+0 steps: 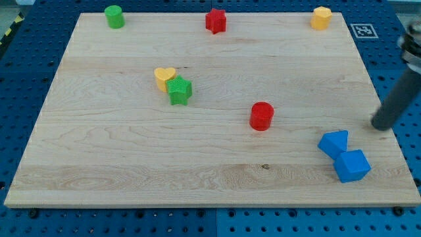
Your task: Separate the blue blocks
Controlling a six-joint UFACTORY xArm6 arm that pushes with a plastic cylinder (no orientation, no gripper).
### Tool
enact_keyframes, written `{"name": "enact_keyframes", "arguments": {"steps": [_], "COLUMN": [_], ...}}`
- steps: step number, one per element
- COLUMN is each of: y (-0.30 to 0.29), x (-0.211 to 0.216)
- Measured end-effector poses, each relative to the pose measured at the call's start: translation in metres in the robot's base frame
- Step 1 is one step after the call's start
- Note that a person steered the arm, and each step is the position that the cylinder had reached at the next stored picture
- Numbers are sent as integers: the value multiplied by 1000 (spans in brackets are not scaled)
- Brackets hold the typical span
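Two blue blocks touch each other near the view's bottom right of the wooden board: an upper one (333, 143) and a larger one (352, 165) just below and to its right. My tip (380, 126) is the lower end of the dark rod at the view's right edge, right at the board's right edge. It stands up and to the right of the blue blocks, apart from them.
A red cylinder (261, 116) stands left of the blue blocks. A yellow heart (164, 78) touches a green star (179, 90) left of centre. Along the top edge stand a green cylinder (114, 16), a red star (215, 20) and a yellow block (321, 18).
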State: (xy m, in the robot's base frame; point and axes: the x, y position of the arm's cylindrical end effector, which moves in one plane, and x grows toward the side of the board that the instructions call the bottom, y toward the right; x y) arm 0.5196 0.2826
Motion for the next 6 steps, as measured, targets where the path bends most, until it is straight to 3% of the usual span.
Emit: {"name": "enact_keyframes", "arguments": {"steps": [1, 2, 4, 6], "y": [-14, -28, -43, -116], "x": [47, 55, 45, 32]}}
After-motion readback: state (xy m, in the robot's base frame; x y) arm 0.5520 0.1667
